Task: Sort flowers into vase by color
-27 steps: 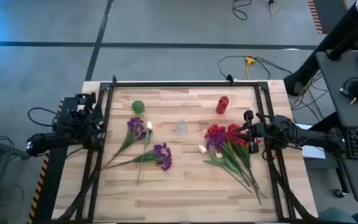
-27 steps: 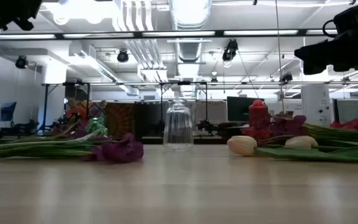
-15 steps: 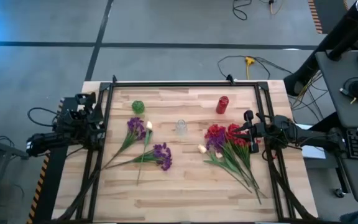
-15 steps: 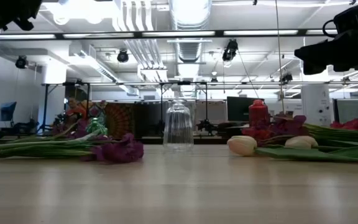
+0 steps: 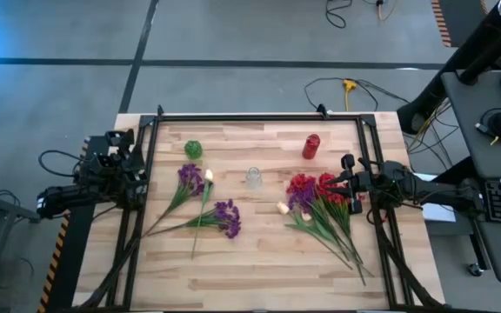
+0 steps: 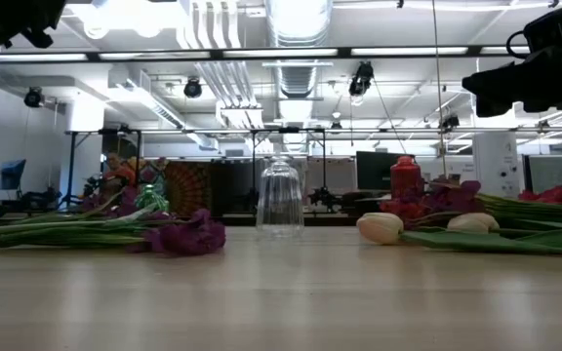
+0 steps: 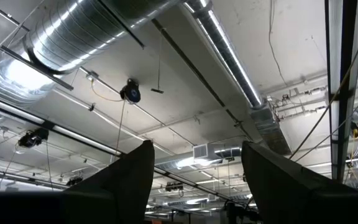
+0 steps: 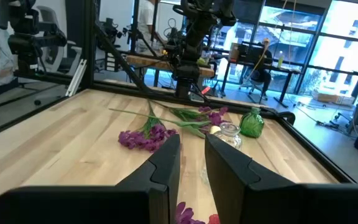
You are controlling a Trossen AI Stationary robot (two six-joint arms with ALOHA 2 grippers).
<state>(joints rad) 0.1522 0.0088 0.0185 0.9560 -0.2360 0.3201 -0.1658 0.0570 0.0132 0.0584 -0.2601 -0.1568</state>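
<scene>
Three vases stand on the wooden table: green (image 5: 193,149), clear (image 5: 253,177) and red (image 5: 310,146). Purple flowers (image 5: 227,217) and a cream bud (image 5: 208,176) lie on their sides at the left. Red flowers (image 5: 303,185), a cream bud (image 5: 282,208) and green stems (image 5: 337,235) lie heaped at the right. My left gripper (image 7: 194,149) is at the table's left edge, open, pointing up at the ceiling. My right gripper (image 8: 192,146) hovers at the right edge above the red flowers. Its fingers are almost together, with nothing between them.
A black metal frame (image 5: 259,117) runs around the table's edges. In the low view the clear vase (image 6: 280,200) stands mid-table, with bare wood in front of it. People sit at desks in the room beyond (image 8: 263,59).
</scene>
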